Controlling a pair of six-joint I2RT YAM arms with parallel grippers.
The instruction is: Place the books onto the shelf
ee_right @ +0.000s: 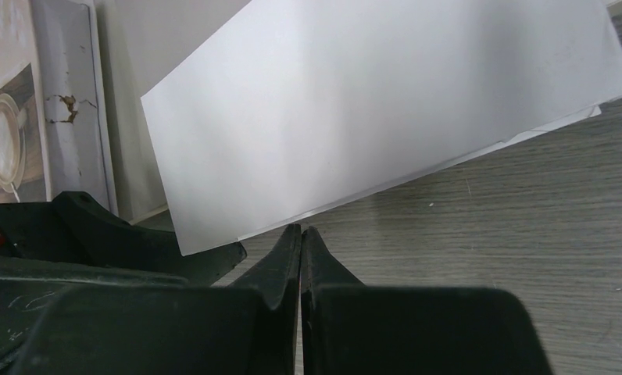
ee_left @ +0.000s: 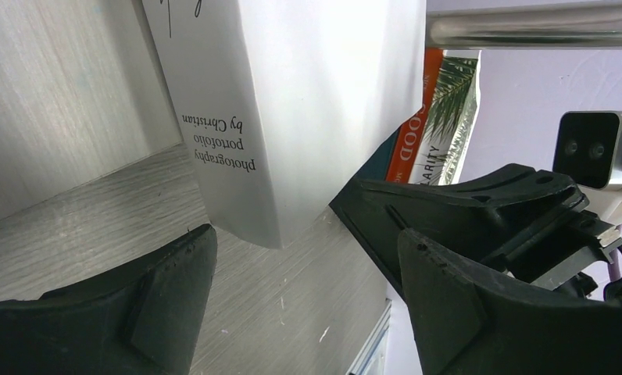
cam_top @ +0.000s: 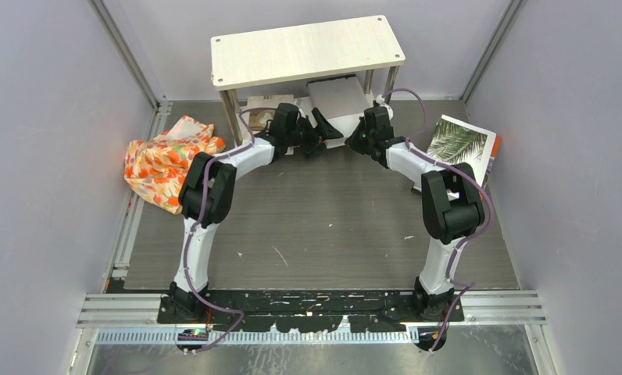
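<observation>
Grey-white book [cam_top: 341, 98], both arms outstretched, apparently flanking

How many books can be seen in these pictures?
5. Grey-white book and coffee-cup book lie under the top board of the shelf. Palm-leaf book tops a stack at right, over the orange book and teal book. Others may be hidden.

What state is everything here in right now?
Shelf, upright.
Left hand, open, empty.
Right hand, shut, empty.
Grey-white book, half under the top board, near end sticking out.
Coffee-cup book, flat under the top board.
Palm leaf book, on the table, unshelved.
Floral cloth, crumpled.
</observation>
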